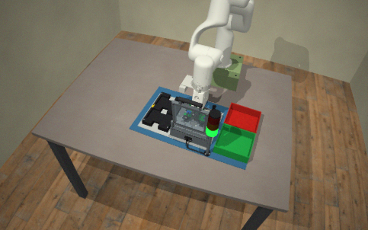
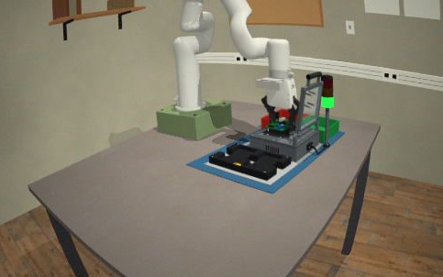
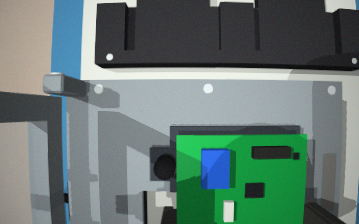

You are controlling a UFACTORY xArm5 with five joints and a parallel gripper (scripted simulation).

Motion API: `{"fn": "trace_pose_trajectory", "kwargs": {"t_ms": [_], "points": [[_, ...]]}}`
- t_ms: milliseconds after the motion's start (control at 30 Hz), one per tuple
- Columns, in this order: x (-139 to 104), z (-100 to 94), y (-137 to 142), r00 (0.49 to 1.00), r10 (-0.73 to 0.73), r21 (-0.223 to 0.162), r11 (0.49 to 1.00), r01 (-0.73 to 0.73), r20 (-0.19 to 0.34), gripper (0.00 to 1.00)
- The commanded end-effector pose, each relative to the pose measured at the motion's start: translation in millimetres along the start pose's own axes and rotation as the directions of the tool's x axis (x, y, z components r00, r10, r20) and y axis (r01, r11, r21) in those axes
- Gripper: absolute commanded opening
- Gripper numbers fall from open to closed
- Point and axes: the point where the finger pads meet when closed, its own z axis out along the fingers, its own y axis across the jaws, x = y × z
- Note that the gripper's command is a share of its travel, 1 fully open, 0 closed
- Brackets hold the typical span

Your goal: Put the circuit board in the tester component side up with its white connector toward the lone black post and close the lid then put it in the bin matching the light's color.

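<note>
The circuit board [image 2: 275,125] [image 3: 270,170] is level, component side up, just above its seat in the grey tester [image 2: 275,144] [image 3: 145,102]. My gripper [image 2: 281,123] is shut on it, fingers at opposite edges. In the wrist view a small dark hole shows near the board's corner and no pin tip stands in it. The lower part of the board is out of that view. The tester's lid [image 1: 190,119] [image 2: 309,107] stands open. The signal light [image 1: 212,132] [image 2: 327,102] glows green. The red bin [image 1: 242,117] and green bin [image 1: 235,144] look empty.
The black tray [image 1: 155,114] [image 2: 257,166] [image 3: 180,35] lies beside the tester, with no board in it. The raised lid and the light's pole [image 1: 209,144] [image 2: 327,126] stand between my gripper and the table's front. A round black post [image 3: 164,167] stands beside the board.
</note>
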Motion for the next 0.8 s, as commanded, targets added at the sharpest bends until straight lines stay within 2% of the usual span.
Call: {"fn": "trace_pose_trajectory", "kwargs": {"t_ms": [0, 767], "points": [[-0.1, -2.4, -1.5, 1.000, 0.000, 0.004, 1.000, 0.000, 0.000, 0.79], [-0.1, -7.4, -1.5, 1.000, 0.000, 0.004, 1.000, 0.000, 0.000, 0.79]]}}
